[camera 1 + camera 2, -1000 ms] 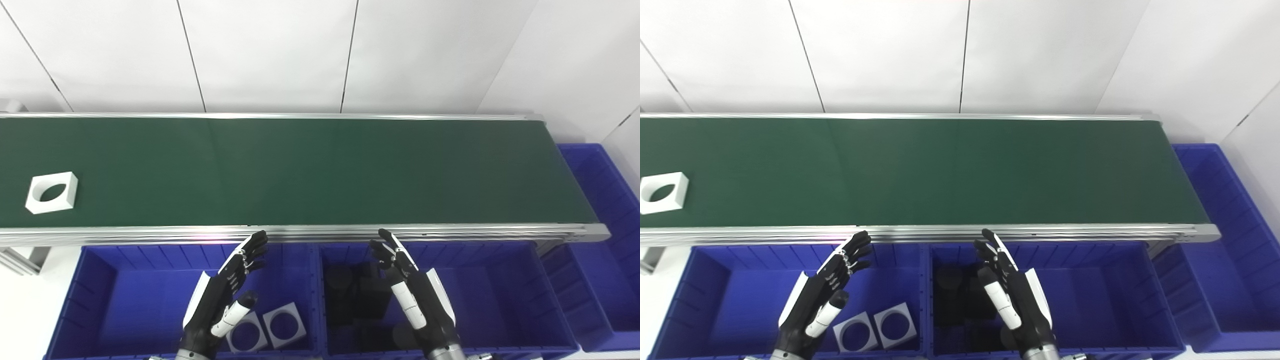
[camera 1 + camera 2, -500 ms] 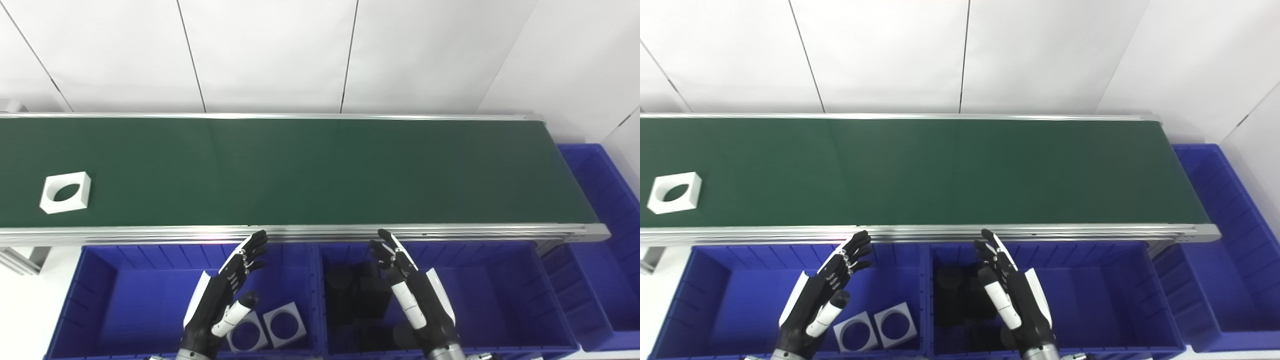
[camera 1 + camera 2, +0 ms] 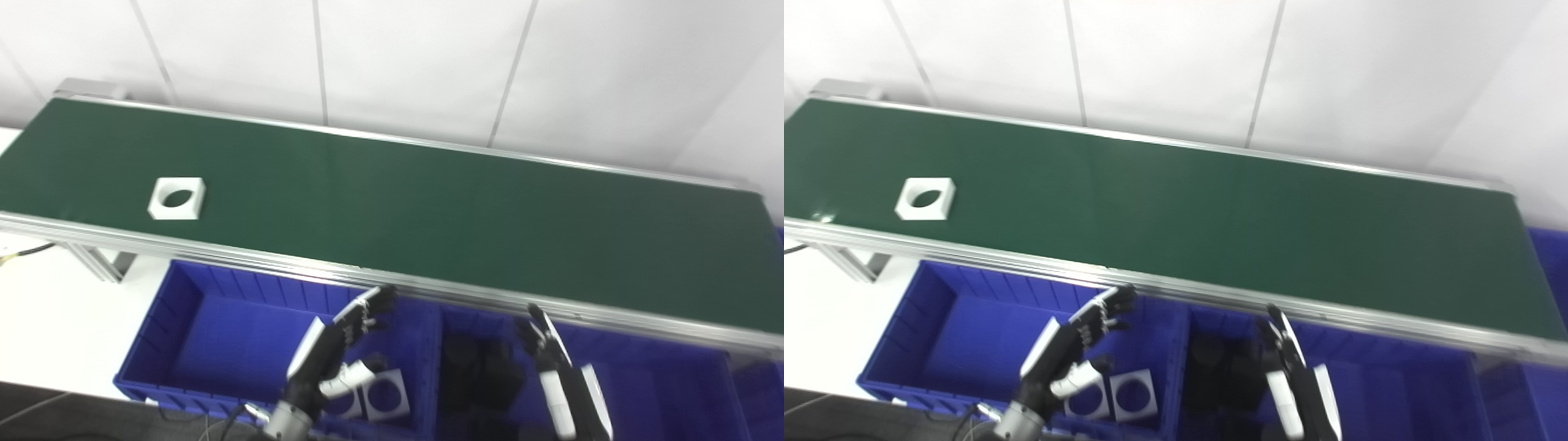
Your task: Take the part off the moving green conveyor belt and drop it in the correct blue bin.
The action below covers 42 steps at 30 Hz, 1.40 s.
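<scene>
A white square part with a round hole (image 3: 177, 198) lies on the green conveyor belt (image 3: 392, 208) near its left end, close to the front rail. My left hand (image 3: 334, 352) hovers open over the left blue bin (image 3: 202, 343), fingers spread, holding nothing. My right hand (image 3: 560, 380) is open above the middle blue bin (image 3: 1396, 392), also holding nothing. Both hands stay below the belt's front rail, far to the right of the part.
Two white square parts with holes (image 3: 1133, 395) lie in the left bin under my left hand. Dark parts (image 3: 484, 373) sit in the middle bin. The aluminium front rail (image 3: 429, 285) separates the belt from the bins. A white floor area (image 3: 55, 318) lies at left.
The camera has turned left and tilted, shifting the whole picture. The white part has ridden rightward along the belt. Both hands keep about the same open pose over the bins.
</scene>
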Motion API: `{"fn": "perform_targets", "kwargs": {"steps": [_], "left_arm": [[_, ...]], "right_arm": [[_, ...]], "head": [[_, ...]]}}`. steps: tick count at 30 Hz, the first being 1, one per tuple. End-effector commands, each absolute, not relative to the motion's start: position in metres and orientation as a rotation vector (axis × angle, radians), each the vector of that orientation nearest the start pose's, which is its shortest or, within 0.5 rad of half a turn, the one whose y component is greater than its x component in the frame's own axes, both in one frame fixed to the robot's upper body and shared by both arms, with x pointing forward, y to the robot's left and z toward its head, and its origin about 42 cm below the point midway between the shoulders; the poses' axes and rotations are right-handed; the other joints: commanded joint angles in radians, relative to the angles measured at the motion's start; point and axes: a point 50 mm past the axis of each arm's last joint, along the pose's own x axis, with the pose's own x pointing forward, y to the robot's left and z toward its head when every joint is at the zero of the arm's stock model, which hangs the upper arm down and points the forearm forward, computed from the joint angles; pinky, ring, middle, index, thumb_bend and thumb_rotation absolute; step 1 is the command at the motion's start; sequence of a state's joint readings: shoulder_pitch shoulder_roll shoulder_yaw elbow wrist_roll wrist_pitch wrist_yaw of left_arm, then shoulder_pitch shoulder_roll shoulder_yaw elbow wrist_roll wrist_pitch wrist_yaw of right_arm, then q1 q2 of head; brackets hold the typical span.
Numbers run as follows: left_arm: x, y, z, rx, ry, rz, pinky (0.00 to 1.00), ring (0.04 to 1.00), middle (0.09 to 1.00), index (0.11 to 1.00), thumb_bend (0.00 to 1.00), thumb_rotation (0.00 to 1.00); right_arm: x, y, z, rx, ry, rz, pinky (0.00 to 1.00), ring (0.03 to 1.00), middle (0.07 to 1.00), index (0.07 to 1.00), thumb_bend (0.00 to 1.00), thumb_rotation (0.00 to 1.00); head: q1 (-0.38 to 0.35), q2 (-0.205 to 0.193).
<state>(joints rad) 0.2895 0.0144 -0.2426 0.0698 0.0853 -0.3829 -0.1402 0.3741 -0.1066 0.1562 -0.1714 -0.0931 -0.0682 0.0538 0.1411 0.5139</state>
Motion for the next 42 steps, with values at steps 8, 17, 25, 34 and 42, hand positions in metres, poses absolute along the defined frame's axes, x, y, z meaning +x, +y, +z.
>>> {"fn": "perform_targets", "kwargs": {"steps": [8,17,25,34,42], "left_arm": [[0.181,0.149,0.041,0.006,-0.102,-0.332,0.77,0.851,0.874,0.855,0.78,0.66],[0.195,0.151,0.048,0.001,-0.155,-0.281,0.77,0.843,0.864,0.841,0.79,0.66],[0.223,0.177,0.105,0.063,-0.36,-0.248,0.78,0.837,0.864,0.854,0.77,0.67],[0.262,0.208,0.173,0.266,-0.474,-0.229,0.84,0.898,0.925,0.944,0.77,0.7],[0.302,0.231,0.183,0.388,-0.395,-0.206,0.92,0.952,0.961,0.978,0.8,0.64]], "right_arm": [[0.166,-0.217,0.069,-0.131,0.041,0.159,0.95,0.933,0.918,0.995,0.62,1.0],[0.173,-0.218,0.061,-0.128,0.035,0.16,0.98,0.931,0.915,0.994,0.61,1.0],[0.179,-0.219,0.058,-0.115,0.035,0.162,0.98,0.941,0.918,0.998,0.59,1.0],[0.189,-0.219,0.059,-0.095,0.004,0.17,0.96,0.915,0.906,0.985,0.61,0.98],[0.192,-0.216,0.064,-0.084,-0.013,0.186,0.94,0.899,0.902,0.973,0.59,0.94]], "head": [[0.017,-0.024],[0.033,-0.052],[0.026,-0.043],[-0.016,-0.009],[-0.03,0.028]]}}
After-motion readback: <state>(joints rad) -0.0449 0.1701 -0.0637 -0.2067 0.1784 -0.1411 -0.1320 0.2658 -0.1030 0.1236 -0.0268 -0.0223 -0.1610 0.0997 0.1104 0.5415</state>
